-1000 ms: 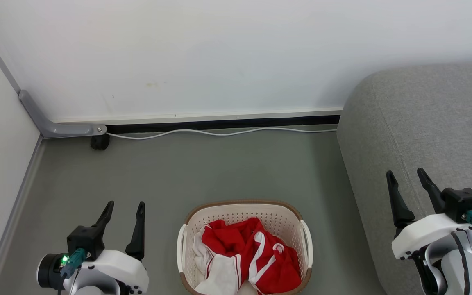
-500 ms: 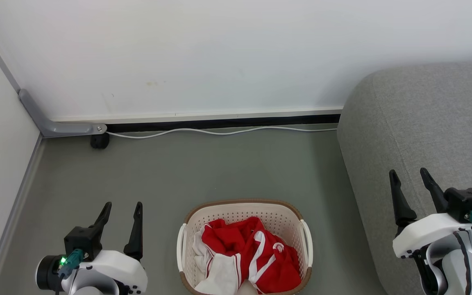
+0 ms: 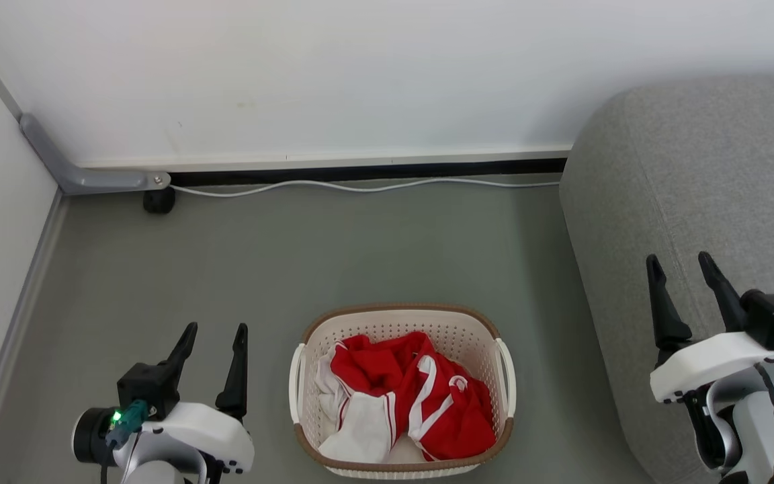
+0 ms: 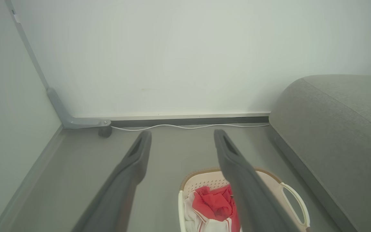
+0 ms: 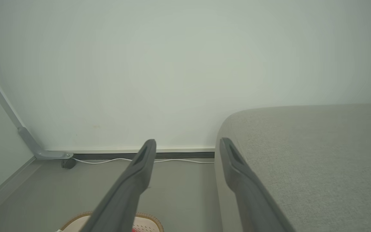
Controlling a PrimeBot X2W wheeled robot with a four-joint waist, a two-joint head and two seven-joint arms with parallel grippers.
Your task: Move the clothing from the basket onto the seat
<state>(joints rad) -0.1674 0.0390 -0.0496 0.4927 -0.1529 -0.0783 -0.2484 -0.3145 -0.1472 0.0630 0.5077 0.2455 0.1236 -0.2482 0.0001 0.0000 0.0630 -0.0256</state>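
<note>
"Clothing [image 3: 404, 393] first: where does it lie?"

"Heaped in the basket [image 3: 400, 314], red with white stripes and a white panel toward the robot's left. It sits below the brown rim. How many garments make up the heap I cannot tell, they are so bunched."

"And the basket itself?"

"On the grey floor [image 3: 293, 255], between the two arms in the head view, near the bottom edge. The seat [image 3: 696, 168] stands to its right, with a strip of floor between them."

"The left gripper [image 3: 216, 327]?"

"Just to the left of the basket and apart from it. Its fingers [image 4: 130, 174] stand spread with nothing held. Through the gap, the left wrist view shows floor and wall [image 3: 360, 67]."

"The right one?"

"The right gripper [image 3: 677, 257] hangs over the seat's rounded edge, its fingers [image 5: 240, 180] likewise parted and empty."

"Beyond that?"

"The wall is white, with a white cable [image 3: 360, 187] running along its foot. A grey bracket [image 3: 84, 179] with a small black wheel [image 3: 158, 200] sits in the far left corner."
</note>
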